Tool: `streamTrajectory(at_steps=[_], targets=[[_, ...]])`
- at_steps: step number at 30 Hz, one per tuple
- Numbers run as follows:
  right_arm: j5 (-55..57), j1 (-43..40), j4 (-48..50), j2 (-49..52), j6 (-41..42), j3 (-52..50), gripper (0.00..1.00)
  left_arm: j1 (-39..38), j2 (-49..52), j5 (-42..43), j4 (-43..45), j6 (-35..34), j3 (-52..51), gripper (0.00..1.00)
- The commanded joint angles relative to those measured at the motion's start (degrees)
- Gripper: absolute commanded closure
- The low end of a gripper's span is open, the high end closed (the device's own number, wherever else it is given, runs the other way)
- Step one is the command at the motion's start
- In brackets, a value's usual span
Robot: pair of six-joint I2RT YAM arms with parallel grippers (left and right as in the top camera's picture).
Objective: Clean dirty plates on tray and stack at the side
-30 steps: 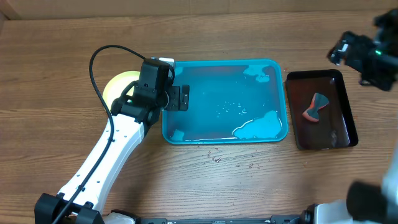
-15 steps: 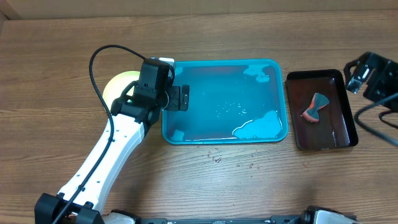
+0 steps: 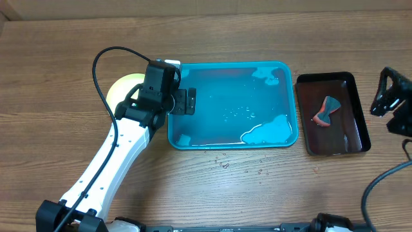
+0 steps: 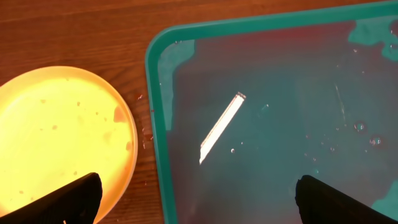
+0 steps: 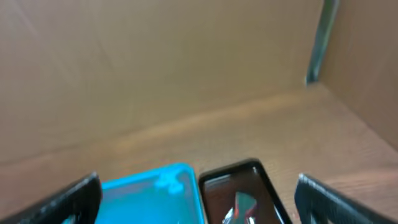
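Note:
The turquoise tray (image 3: 290,77) lies mid-table, wet, with no plates on it. A pale yellow-green plate (image 3: 122,87) rests on the table left of the tray, mostly hidden under my left arm; the left wrist view shows it (image 4: 56,137) with small specks, beside the tray's rim (image 4: 158,130). Whether other plates lie under it I cannot tell. My left gripper (image 3: 187,101) is open and empty over the tray's left edge (image 4: 196,199). My right gripper (image 3: 393,103) is open and empty, raised at the far right.
A narrow black tray (image 3: 351,80) stands right of the turquoise tray and holds a grey and red scrubber (image 3: 326,111); both show in the right wrist view (image 5: 239,193). Water droplets (image 3: 225,164) dot the table in front of the tray. A cardboard wall (image 5: 155,62) stands behind.
My right arm has swung from the upper right down toward the right edge, beside the black tray. My left arm, plate and tray have not moved.

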Motion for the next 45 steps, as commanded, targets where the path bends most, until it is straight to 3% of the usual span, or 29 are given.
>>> streamTrajectory(at_steps=[1,8,17,31,45], targets=[[1.1,0.8,9.9,-7.2,-0.6,-15.6,0.0,-0.1,0.2,0.7,0.2,0.9,1.0,0.0],[-0.2,3.6,39.6,-28.3,-0.8,-53.5,0.0,-0.1,0.2,0.7,0.2,0.9,1.0,0.0],[-0.5,7.3,59.3,-49.8,-0.7,-84.4,0.0,-0.1,0.2,0.7,0.2,0.9,1.0,0.0],[-0.5,10.3,62.0,-53.8,-0.8,-96.0,0.0,-0.1,0.2,0.7,0.2,0.9,1.0,0.0],[-0.5,10.7,59.5,-53.7,-0.1,-95.9,0.0,-0.1,0.2,0.6,0.2,0.9,1.0,0.0]])
